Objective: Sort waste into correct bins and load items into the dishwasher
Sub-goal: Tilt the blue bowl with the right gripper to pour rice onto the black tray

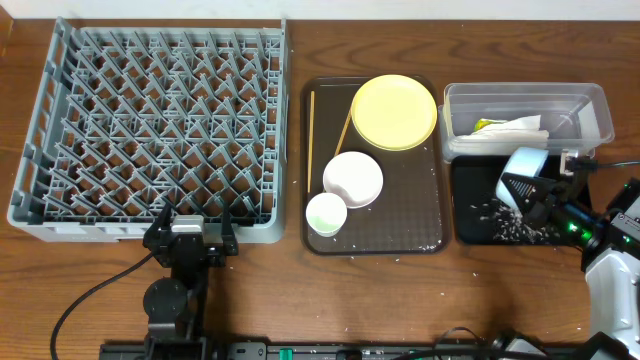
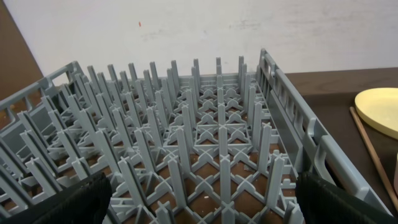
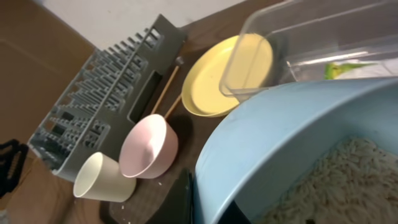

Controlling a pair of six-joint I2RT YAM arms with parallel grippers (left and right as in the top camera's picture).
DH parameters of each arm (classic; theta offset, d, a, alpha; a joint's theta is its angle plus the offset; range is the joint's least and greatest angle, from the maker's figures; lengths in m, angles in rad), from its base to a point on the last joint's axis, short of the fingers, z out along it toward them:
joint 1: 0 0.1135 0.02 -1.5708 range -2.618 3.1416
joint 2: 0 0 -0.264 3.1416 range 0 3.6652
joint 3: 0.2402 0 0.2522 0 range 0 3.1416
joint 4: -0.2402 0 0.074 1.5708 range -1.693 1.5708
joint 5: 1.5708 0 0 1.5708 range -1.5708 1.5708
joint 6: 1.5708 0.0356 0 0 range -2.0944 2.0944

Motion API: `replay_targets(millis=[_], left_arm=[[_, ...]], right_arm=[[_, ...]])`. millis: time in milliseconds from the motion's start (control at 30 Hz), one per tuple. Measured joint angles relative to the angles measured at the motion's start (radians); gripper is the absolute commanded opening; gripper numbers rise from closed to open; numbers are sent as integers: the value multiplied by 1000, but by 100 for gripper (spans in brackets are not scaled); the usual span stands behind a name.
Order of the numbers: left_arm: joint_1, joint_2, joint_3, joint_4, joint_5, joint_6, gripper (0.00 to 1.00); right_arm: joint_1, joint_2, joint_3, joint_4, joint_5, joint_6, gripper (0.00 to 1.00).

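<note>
Right gripper: clamped on light blue bowl rim; bowl tilted over black tray. Left gripper: jaws apart, beside dish rack.

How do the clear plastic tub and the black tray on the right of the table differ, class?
The clear tub is see-through with tall walls; the black tray is opaque and shallow. The tub holds a crumpled white napkin; the tray holds scattered rice crumbs. The tub sits at the far side, the tray nearer the robot. Both are rectangular, of similar footprint, right of the brown tray.
</note>
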Motion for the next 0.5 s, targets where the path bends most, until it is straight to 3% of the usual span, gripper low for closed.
replay_targets(millis=[500], left_arm=[[0, 0, 0, 0, 0, 0, 96]], right_arm=[[-2, 11, -1, 82, -118, -17, 1]])
